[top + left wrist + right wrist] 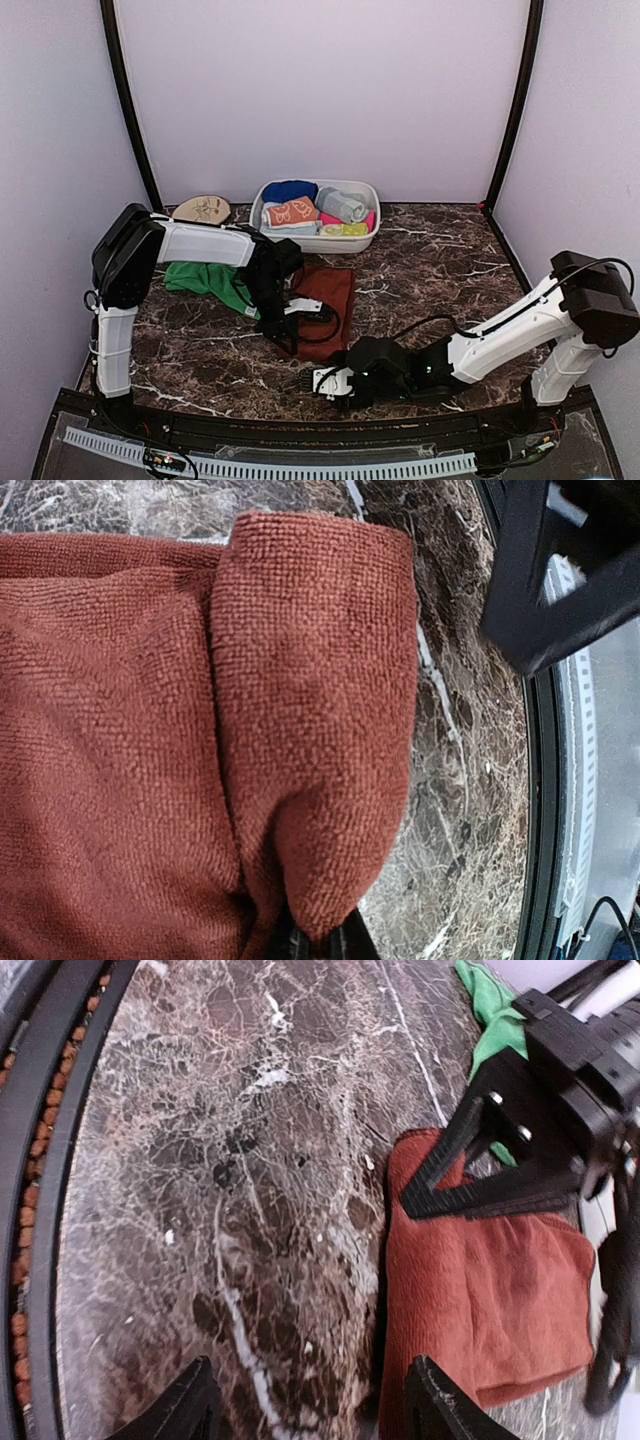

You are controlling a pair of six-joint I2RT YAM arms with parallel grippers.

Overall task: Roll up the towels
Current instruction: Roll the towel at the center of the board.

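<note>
- At the far left rear of the marbled worktop [440, 270], a beige printed towel [202, 209] lay in a small rounded shape. Whether it was rolled could not be told.
- Just in front of it, the green towel [200, 278] lay crumpled and loose, partly under the left arm, and was not rolled.
- The left end effector [295, 312] was closed tight on the near left part of the rust-brown towel [335, 290], pinching a flap of cloth turned over onto the rest.
- That rust-brown towel sat at the centre of the worktop, mostly flat, with only this one flap folded over. Its roll appeared barely begun.
- Behind it, the white basin [345, 243] held several tidy cloth bundles in blue, orange, grey, pink and yellow-green.
- Front and right of centre, the right end effector [318, 1400] hovered low over bare worktop just beside the towel, fingers apart and holding nothing.
- Judged overall, one towel was under way, the green one was untouched, and most of the rolling was left to do.
</note>
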